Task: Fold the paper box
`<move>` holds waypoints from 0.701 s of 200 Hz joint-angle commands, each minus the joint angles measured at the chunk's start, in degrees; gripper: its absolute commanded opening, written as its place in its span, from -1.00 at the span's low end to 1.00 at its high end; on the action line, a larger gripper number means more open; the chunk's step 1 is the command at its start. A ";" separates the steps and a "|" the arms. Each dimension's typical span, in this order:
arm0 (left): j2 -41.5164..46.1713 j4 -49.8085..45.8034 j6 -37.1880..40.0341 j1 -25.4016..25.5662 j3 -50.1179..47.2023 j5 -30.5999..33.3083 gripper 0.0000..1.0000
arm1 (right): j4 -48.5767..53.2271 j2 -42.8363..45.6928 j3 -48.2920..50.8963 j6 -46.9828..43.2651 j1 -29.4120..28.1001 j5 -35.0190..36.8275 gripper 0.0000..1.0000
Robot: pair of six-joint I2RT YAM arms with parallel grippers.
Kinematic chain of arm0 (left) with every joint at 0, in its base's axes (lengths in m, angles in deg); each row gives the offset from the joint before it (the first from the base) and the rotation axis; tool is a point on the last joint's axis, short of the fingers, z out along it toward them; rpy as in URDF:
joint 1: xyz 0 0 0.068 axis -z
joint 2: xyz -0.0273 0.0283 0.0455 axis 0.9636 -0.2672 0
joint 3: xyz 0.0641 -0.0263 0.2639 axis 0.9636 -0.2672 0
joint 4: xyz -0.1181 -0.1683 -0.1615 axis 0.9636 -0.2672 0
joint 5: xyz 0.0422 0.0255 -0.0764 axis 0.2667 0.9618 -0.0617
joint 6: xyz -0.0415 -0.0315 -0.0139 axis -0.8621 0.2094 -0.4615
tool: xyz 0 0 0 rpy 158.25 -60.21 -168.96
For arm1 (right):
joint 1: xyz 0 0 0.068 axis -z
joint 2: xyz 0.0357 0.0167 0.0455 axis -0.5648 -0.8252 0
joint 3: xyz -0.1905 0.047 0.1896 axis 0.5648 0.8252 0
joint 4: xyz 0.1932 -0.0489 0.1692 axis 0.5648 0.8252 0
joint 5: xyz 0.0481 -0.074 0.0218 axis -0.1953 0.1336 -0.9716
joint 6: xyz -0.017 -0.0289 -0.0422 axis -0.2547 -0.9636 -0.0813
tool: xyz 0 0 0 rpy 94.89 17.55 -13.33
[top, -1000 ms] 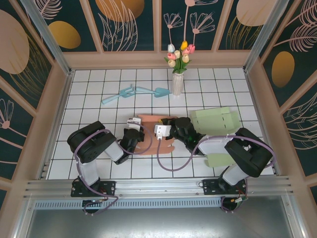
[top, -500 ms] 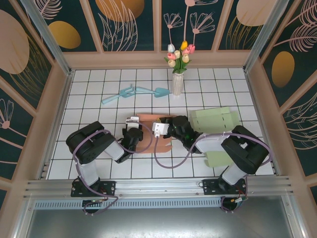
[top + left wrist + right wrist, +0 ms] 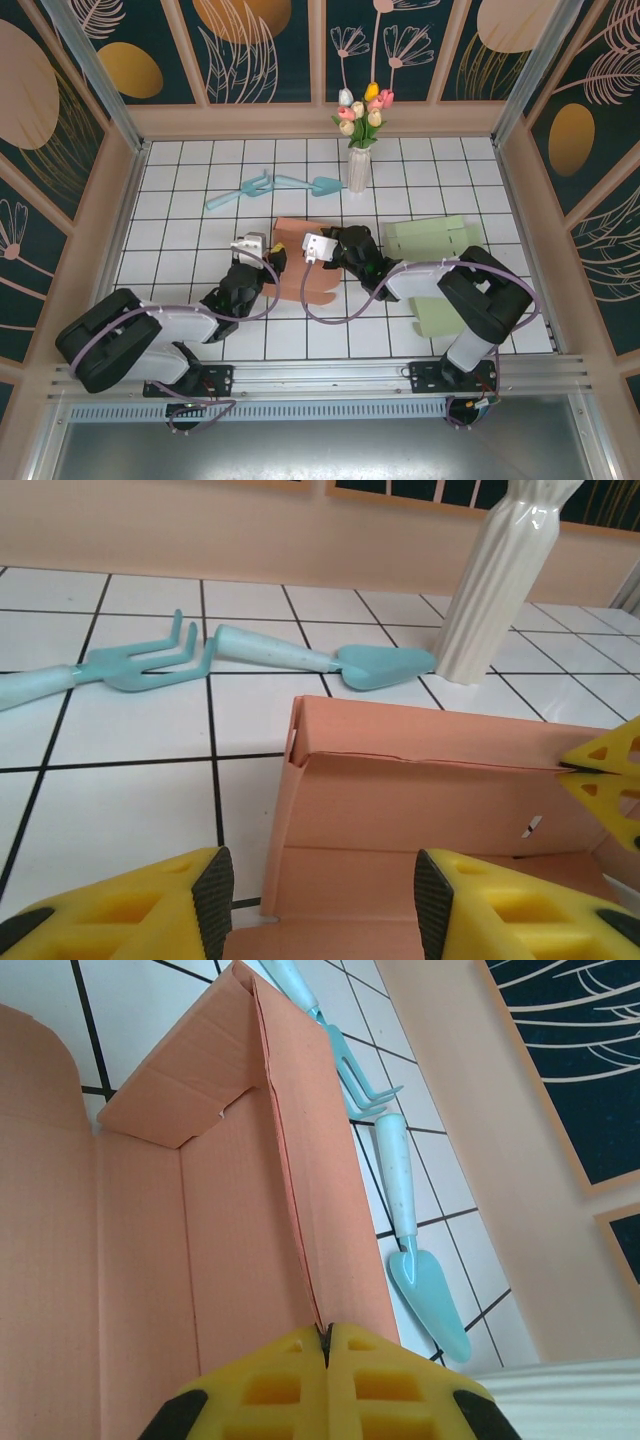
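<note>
In the top view the orange box point(image 3: 300, 265) sat mid-frame on the counter point(image 3: 180, 200). The right arm bent in from lower right, and the right gripper point(image 3: 325, 1335) was pinched shut on the box's raised wall. The left arm stretched low from lower left, the left gripper point(image 3: 322, 900) spread apart and holding nothing.

The white tiled tabletop point(image 3: 180, 170) carries a salmon paper box point(image 3: 300, 236), green flat cardboard point(image 3: 435, 240), a blue rake point(image 3: 240, 192), a trowel point(image 3: 305, 184) and a vase point(image 3: 358, 170).

No text, label, brand or number is readable anywhere.
</note>
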 commanded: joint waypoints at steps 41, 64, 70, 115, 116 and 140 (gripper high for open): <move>-8.81 -3.15 4.23 -2.99 3.52 0.38 0.06 | 11.10 -2.18 0.00 3.80 -0.24 -3.22 -1.00; -14.18 1.16 6.16 -2.99 5.50 1.49 0.06 | 11.43 -2.18 0.07 3.79 -0.31 -4.12 -1.00; -15.18 2.47 6.61 -2.99 5.87 1.71 0.06 | 11.48 -2.13 0.08 3.76 -0.36 -4.32 -1.00; -25.03 6.39 11.12 -3.07 11.78 4.55 0.03 | 12.02 -2.12 0.16 3.80 -0.64 -5.55 -1.00; -25.16 6.45 11.15 -3.09 11.84 4.59 0.03 | 12.02 -2.16 0.16 3.80 -0.64 -5.56 -1.00; -26.51 9.43 11.96 -3.09 12.51 7.14 -0.10 | 12.08 -2.20 0.16 3.97 -0.80 -5.97 -1.00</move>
